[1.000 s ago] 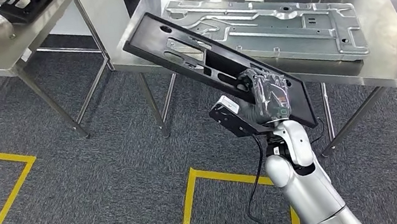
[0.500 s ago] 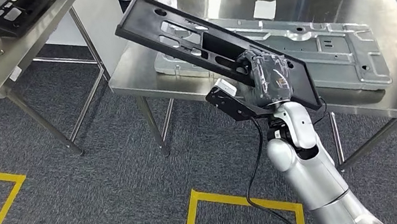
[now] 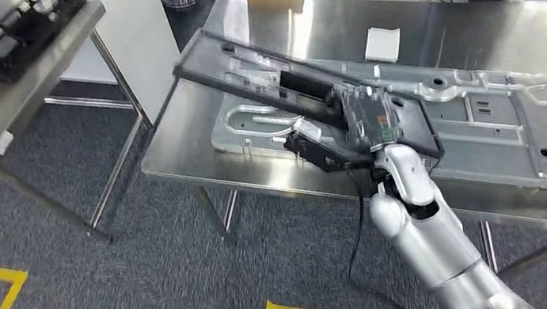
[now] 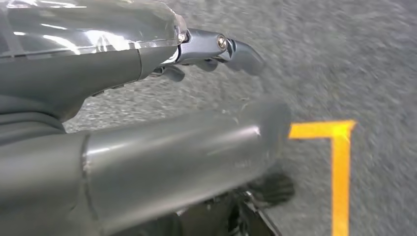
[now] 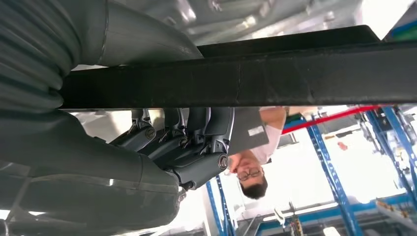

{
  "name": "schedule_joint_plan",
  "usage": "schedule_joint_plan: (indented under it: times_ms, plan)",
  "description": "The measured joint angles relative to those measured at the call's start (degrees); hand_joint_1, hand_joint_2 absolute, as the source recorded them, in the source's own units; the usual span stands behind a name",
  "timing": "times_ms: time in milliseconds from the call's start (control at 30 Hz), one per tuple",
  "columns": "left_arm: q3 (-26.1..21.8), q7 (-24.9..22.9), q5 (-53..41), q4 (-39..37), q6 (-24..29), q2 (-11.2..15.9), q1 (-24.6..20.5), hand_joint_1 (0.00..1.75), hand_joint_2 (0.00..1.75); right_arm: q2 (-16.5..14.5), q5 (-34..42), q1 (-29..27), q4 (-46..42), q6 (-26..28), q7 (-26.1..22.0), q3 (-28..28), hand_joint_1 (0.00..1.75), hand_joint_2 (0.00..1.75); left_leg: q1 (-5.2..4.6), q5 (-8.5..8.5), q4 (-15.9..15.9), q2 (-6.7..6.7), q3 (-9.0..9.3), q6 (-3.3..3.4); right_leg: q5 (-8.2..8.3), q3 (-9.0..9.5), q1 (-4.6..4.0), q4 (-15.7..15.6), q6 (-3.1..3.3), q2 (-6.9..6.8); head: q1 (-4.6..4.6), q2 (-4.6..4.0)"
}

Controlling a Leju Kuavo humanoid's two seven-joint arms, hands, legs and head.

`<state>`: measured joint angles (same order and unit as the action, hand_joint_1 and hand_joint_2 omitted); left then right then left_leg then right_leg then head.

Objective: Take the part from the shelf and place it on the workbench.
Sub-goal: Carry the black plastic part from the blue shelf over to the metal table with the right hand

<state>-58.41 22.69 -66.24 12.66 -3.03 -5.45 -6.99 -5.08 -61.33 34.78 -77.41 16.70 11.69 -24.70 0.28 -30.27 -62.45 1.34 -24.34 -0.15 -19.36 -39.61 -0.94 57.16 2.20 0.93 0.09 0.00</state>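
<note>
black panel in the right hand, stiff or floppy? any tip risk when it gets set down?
Probably stiff: the black panel juts far past the right hand with no visible sag. Likely light for its size, given cutouts and a one-hand hold near one end. That off-centre hold may let it swing or pivot. Set on the ribbed metal plate rather than the bare workbench, it might rock.

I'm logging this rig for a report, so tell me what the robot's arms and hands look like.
The right arm is glossy silver with rounded segments, and a black cable hangs beside it. A black bracket with a white tag sits at its wrist. The right hand is dark under clear plastic wrap. The left hand has a thick grey thumb and darker fingers.
</note>
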Motion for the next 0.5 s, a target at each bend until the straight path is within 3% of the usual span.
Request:
schedule_joint_plan:
  times_ms: [33,67,100,133,200,233,267,367,400,500]
  plan:
    - [0.0,0.1,0.1,0.0,0.0,0.0,-0.2,0.0,0.0,-0.1,0.2,-0.1,0.1,0.1,-0.1,0.0,1.75,1.75,0.02,1.09,-4.3,-0.2,-2.71,-0.34,-0.71,1.2,0.19,-0.3,0.27,0.02,-0.08,0.0]
    - [0.0,0.2,0.2,0.0,-0.1,-0.1,-0.3,0.0,0.0,-0.2,0.4,-0.3,0.2,0.1,-0.1,0.0,1.75,1.75,0.1,0.94,-8.1,-0.4,-5.55,-0.66,-1.57,2.43,0.31,-0.6,0.45,0.02,-0.15,-0.01]
    - [0.0,0.2,0.4,0.0,-0.2,-0.1,-0.3,0.0,0.0,-0.2,0.5,-0.7,0.3,0.1,-0.2,-0.1,1.75,1.75,0.14,-0.84,-10.5,-0.52,-8.08,-0.96,-2.48,3.65,0.42,-0.8,0.52,0.01,-0.2,-0.01]
    - [0.0,0.3,0.6,0.0,-0.3,0.0,-0.2,0.0,0.0,-0.2,0.6,-1.2,0.5,0.1,-0.2,-0.1,1.75,1.75,0.17,-3.94,-11.6,-0.61,-10.31,-1.2,-3.47,4.93,0.56,-0.9,0.51,0.03,-0.18,-0.01]
    - [0.0,0.5,0.9,0.0,-0.4,0.0,0.0,0.0,0.0,-0.2,0.8,-1.9,0.9,0.1,-0.2,-0.1,1.75,1.75,0.25,-9.61,-10.4,-0.79,-13.36,-1.43,-5.57,7.52,0.85,-0.9,0.37,0.11,-0.29,0.0]
    - [-0.1,0.7,0.9,0.0,-0.5,0.0,0.0,0.0,0.0,-0.2,0.9,-2.3,1.1,0.1,-0.2,-0.1,1.75,1.75,0.29,-9.94,-8.3,-0.88,-14.25,-1.45,-6.64,8.84,0.97,-0.9,0.23,0.15,-0.34,0.0]
    - [-0.1,0.8,1.0,0.0,-0.6,0.1,0.1,0.0,0.0,-0.2,1.0,-2.6,1.3,0.0,-0.2,-0.1,1.75,1.75,0.32,-7.37,-5.3,-0.93,-14.71,-1.4,-7.66,10.06,1.05,-0.9,0.06,0.15,-0.37,0.0]
    - [-0.2,1.0,1.2,0.0,-0.8,0.1,0.6,0.0,0.0,-0.2,1.4,-3.5,2.0,-0.2,-0.2,-0.2,1.75,1.75,0.16,7.47,3.4,-0.91,-15.43,-0.73,-10.62,12.21,0.89,-0.2,-0.79,0.44,-0.37,-0.01]
    - [-0.2,1.1,1.3,0.0,-0.9,0.1,0.7,0.0,0.0,-0.2,1.5,-3.8,2.2,-0.4,-0.2,-0.2,1.75,1.75,0.06,10.03,4.2,-0.86,-15.56,-0.35,-11.44,12.43,0.82,0.0,-1.18,0.59,-0.38,-0.01]
    - [-0.3,1.4,1.6,0.0,-1.0,0.1,0.4,0.0,0.0,-0.2,1.5,-4.1,2.2,-0.9,-0.2,-0.3,1.75,1.75,0.27,10.38,4.0,-0.81,-15.0,0.85,-13.32,12.77,0.81,0.7,-2.33,0.48,-0.33,0.0]
